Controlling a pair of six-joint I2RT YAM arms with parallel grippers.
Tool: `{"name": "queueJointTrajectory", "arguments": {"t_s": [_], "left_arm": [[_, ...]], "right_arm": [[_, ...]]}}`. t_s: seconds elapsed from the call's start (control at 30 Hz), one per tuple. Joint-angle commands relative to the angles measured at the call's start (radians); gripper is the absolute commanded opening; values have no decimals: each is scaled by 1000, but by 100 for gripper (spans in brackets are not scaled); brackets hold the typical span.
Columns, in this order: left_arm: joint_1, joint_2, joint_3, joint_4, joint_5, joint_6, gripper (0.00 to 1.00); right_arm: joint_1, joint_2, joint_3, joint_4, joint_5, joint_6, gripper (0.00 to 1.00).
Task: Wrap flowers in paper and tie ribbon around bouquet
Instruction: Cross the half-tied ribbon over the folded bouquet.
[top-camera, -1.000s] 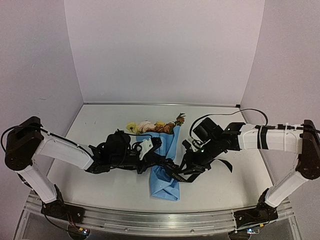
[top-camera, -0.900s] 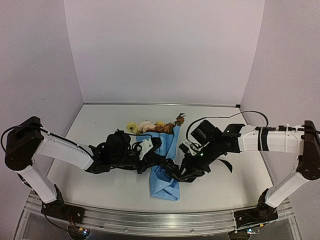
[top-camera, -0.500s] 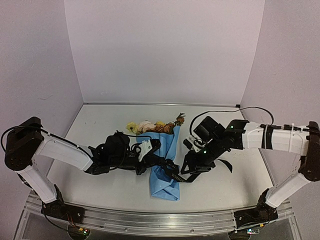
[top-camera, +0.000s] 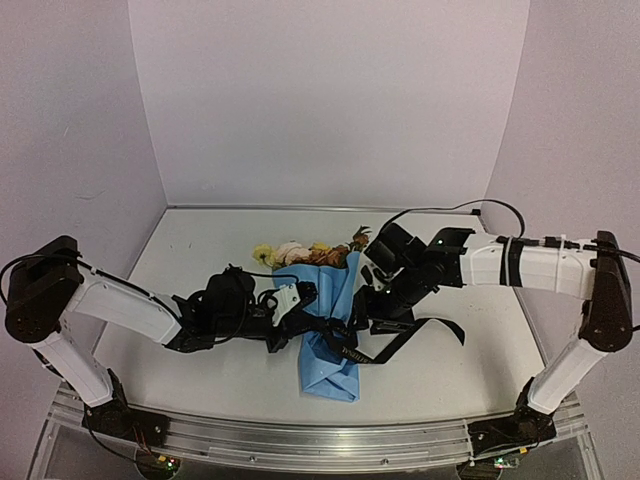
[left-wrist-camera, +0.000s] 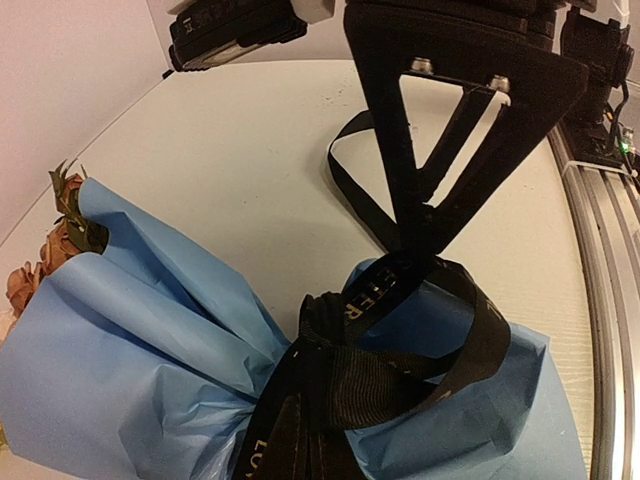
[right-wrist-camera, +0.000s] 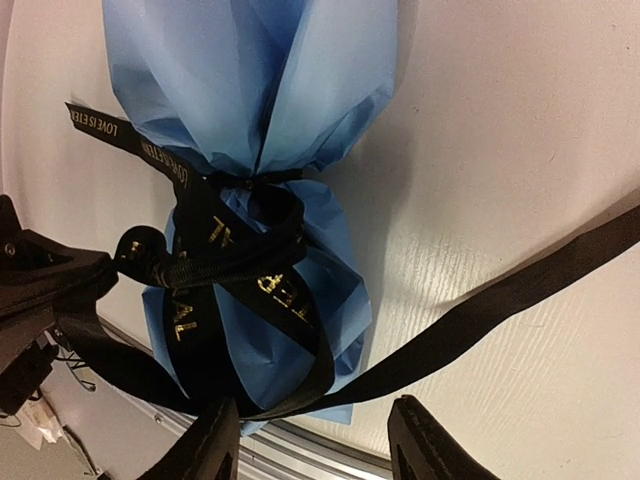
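Now the bouquet (top-camera: 327, 350) lies on the table (top-camera: 200, 240) with the ribbon (right-wrist-camera: 215, 265) wound round its middle. The left claw (left-wrist-camera: 415, 235) is right at the bouquet's middle, shut tight on the ribbon. The right claw (right-wrist-camera: 314, 403) hangs just beside the bouquet, its fingers apart, holding nothing.

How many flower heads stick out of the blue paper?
4, along the far end of the paper: yellow head leftmost, pale pink head, orange head, brownish head rightmost; others possibly hidden.
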Motion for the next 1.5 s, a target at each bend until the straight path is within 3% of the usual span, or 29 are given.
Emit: {"name": "queueJointTrajectory", "arguments": {"t_s": [0.0,0.3,0.43,0.8,1.13,1.47], "left_arm": [[-3,-27,-2,51,-13,8,0],[-3,-21,-4,64,-19,6,0],[-3,-18,-6,65,-19,2,0],[-3,-13,-12,66,-14,2,0],[-3,-13,-15,59,-14,18,0],[-3,4,0,40,-37,44,4]], "right_arm": [[13,48,66,-42,31,39,52],[33,104,93,-75,10,83,48],[39,124,105,-72,-7,104,42],[43,109,102,-78,-3,115,1],[20,94,193,-198,-1,19,0],[-70,144,280,-213,-171,2,0]]}}
